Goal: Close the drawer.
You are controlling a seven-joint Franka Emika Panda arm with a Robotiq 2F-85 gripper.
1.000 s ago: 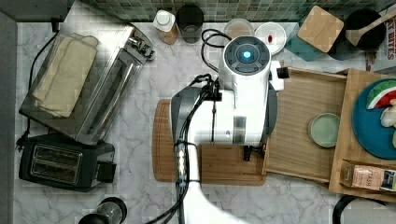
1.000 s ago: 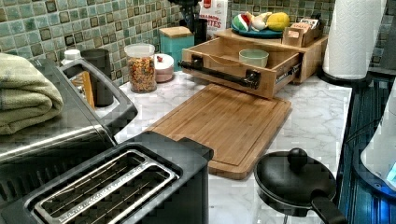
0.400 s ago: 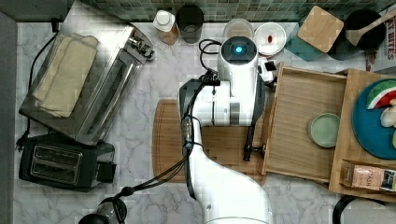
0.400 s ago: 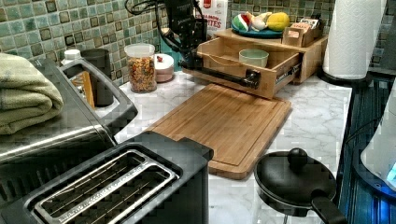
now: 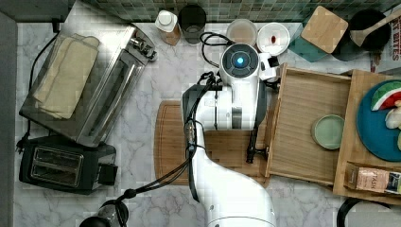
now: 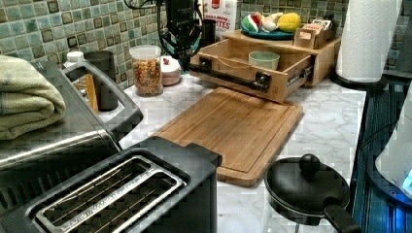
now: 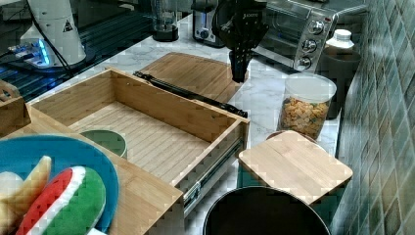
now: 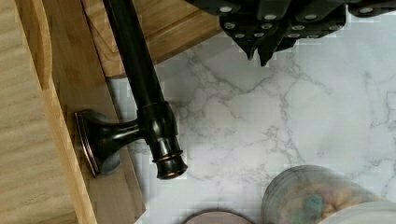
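Marble counter carries a grooved wooden cutting board; beyond it in the left view the light-wood drawer stands pulled out, smooth black bar handle in front. The gripper, fingertips pressed together, has come down beside the handle's end.

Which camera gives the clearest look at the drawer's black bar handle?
The left view: the handle runs unobstructed across the drawer front, both mounts visible. The wrist view shows one end and mount close up. The top view has the arm covering most of it; the right view sees it beyond the drawer's front wall.
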